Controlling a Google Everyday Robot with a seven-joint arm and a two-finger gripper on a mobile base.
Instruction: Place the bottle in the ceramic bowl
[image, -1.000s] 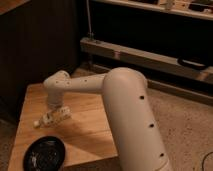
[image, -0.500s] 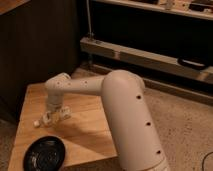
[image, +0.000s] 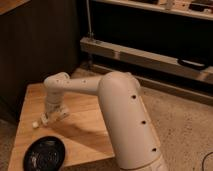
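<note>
The bottle is small and white, and lies level with its pale cap pointing left, on the wooden table. My gripper hangs from the white arm over the left part of the table and is closing on the bottle. The ceramic bowl is black and glossy with a speckled inside. It sits at the table's front left corner, in front of and below the gripper, apart from the bottle.
My thick white arm covers the table's right side. A dark cabinet wall stands behind the table. A metal shelf rail runs at the back right over speckled floor.
The gripper has shifted a little to the left and toward the front while closing on the bottle. The bowl has not moved.
</note>
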